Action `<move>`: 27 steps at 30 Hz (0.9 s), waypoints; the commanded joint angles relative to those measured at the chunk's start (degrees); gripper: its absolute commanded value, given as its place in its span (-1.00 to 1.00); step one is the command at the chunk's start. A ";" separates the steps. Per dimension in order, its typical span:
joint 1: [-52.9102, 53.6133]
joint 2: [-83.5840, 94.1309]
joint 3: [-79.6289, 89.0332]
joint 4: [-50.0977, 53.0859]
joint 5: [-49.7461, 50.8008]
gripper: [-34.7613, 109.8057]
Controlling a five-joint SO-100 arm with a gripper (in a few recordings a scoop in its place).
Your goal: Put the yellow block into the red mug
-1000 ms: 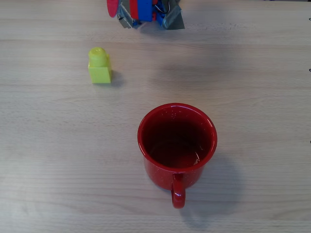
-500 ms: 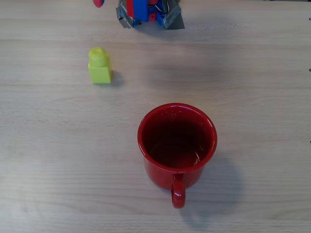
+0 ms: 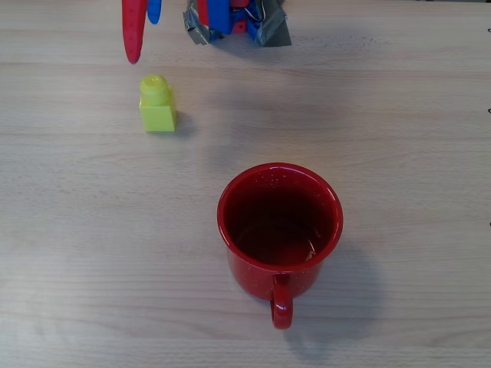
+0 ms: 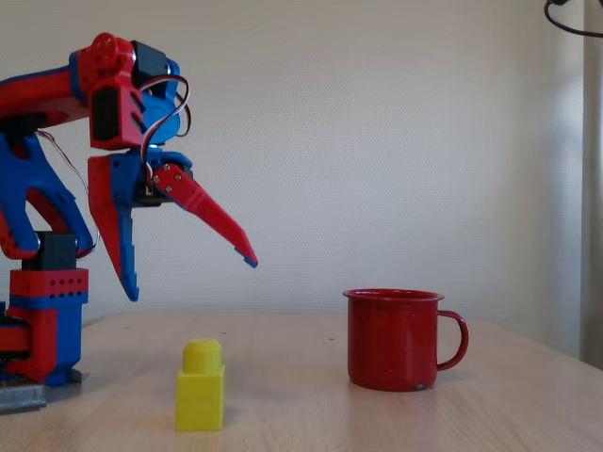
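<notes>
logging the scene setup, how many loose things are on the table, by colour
yellow: 1, the yellow block
red: 1, the red mug
total: 2, both standing apart on the wooden table

Red-and-blue plastic arm [image 4: 57, 188], thin looping wires, perforated red base block — end effector [image 4: 188, 273] with one blue finger, one red.

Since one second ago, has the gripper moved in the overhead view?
Yes. The gripper has swung left and reached down the picture; its red finger now ends just above the yellow block, which stayed put.
</notes>
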 commanded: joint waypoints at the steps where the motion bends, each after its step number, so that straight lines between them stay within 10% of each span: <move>1: 1.23 0.09 0.09 -1.49 -2.46 0.17; 27: -1.76 -10.81 12.13 -22.68 -1.05 0.17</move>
